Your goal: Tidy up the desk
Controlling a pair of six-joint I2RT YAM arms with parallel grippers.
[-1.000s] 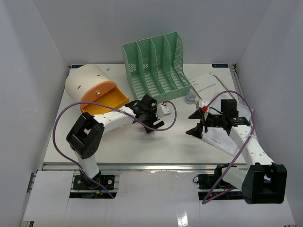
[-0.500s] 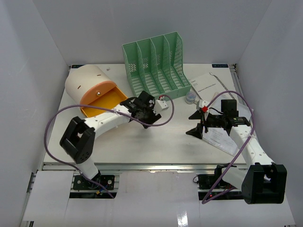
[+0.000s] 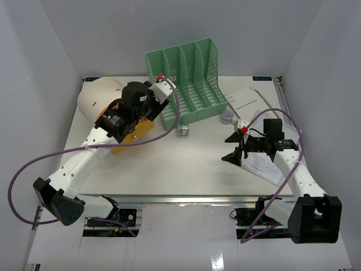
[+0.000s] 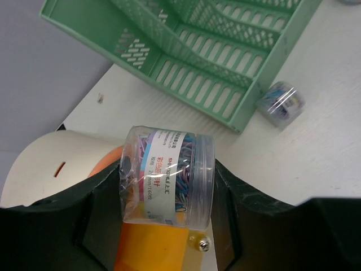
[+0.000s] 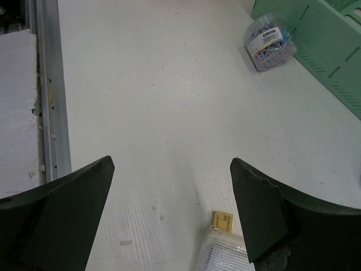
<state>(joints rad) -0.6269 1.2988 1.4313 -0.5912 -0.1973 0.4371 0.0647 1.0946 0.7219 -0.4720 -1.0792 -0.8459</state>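
Observation:
The white desk (image 3: 169, 169) carries a cream round organizer (image 3: 97, 99) with an open orange drawer (image 3: 140, 131). My left gripper (image 3: 119, 120) is raised over that drawer. In the left wrist view it (image 4: 166, 192) is shut on a clear jar of coloured paper clips (image 4: 169, 172), lying sideways just above the orange drawer (image 4: 152, 243). A second clear jar of clips (image 3: 181, 130) lies on the desk by the green rack's front corner; it also shows in the left wrist view (image 4: 280, 103) and the right wrist view (image 5: 269, 42). My right gripper (image 3: 232, 152) is open and empty, low over the desk (image 5: 172, 203).
A green mesh file rack (image 3: 186, 76) stands at the back centre. A small clear tub (image 3: 227, 117) sits to its right. A booklet (image 3: 248, 99) and loose papers (image 3: 265, 165) lie at the right. A clear mesh pouch with a tag (image 5: 225, 251) lies under my right gripper. The metal rail (image 3: 169, 197) runs along the front.
My left gripper has lifted from the desk by the rack's front and swung up and left over the orange drawer, holding a clip jar. Another jar stays on the desk. The right arm is still.

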